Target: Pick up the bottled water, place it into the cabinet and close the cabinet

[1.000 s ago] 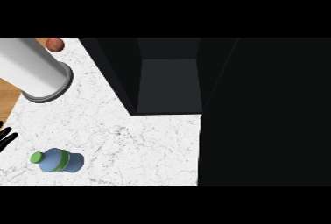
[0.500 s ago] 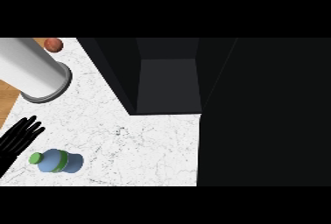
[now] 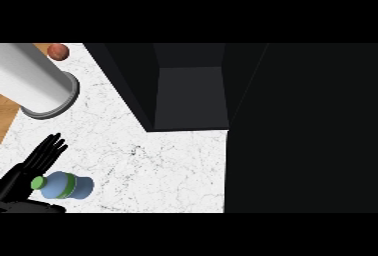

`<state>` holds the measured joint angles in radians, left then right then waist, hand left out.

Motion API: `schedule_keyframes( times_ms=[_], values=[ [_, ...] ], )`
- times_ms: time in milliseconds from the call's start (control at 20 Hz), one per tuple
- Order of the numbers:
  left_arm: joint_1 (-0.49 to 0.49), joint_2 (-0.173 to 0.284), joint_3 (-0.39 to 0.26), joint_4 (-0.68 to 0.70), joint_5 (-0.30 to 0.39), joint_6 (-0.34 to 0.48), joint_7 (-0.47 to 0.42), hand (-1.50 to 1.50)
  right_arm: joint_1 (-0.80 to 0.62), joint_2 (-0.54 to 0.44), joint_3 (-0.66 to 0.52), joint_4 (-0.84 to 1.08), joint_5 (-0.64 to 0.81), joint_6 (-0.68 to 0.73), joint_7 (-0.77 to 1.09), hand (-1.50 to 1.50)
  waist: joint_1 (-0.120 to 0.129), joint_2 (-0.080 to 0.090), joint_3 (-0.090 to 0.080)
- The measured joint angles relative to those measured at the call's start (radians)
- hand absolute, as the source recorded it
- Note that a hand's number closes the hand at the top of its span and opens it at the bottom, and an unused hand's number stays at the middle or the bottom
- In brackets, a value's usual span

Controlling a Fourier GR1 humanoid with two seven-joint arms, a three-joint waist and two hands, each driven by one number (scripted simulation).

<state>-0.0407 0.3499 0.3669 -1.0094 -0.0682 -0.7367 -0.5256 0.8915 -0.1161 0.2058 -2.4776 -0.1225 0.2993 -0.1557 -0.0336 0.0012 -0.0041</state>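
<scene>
The bottled water (image 3: 68, 186) stands upright on the white marble counter (image 3: 162, 165) at the lower left, a small blue bottle with its green cap (image 3: 38, 182) showing at the left. My left hand (image 3: 31, 167) comes in from the lower left edge, open, with straight fingers pointing up and to the right. It is just left of the bottle, and the cap overlaps its palm. The fingers are not curled round the bottle. The dark cabinet (image 3: 190, 95) stands open at the counter's back. My right hand shows nowhere.
A tall white cylinder (image 3: 33, 80) stands at the upper left with a small reddish-brown round thing (image 3: 57, 50) behind it. A wooden strip (image 3: 7, 117) runs along the left edge. A large dark panel (image 3: 303, 130) fills the right side.
My left hand has come further in from the left edge, rising up and to the right until it is beside the bottle's cap. The bottle has not moved.
</scene>
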Motion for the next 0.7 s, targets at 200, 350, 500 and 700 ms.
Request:
schedule_keyframes(
  times_ms=[200,350,500,700],
  values=[
    [-0.025,0.003,-0.052,0.106,-0.030,0.026,-0.065,-1.50,0.034,-0.006,0.009,-0.001,0.005,0.015,-0.024,-1.50,-0.006,0.001,-0.001],
    [-0.042,0.004,-0.097,0.165,-0.043,0.030,-0.093,-1.50,0.041,-0.009,0.008,-0.002,0.007,0.017,-0.029,-1.50,-0.005,0.002,-0.001],
    [-0.058,0.003,-0.133,0.225,-0.045,0.034,-0.116,-1.50,0.056,-0.009,0.016,-0.003,0.010,0.019,-0.039,-1.50,-0.007,0.003,-0.002],
    [-0.083,-0.010,-0.165,0.297,-0.040,0.054,-0.155,1.50,0.067,-0.004,0.017,0.003,0.017,0.019,-0.060,-1.50,-0.005,0.003,-0.002]
  ],
)
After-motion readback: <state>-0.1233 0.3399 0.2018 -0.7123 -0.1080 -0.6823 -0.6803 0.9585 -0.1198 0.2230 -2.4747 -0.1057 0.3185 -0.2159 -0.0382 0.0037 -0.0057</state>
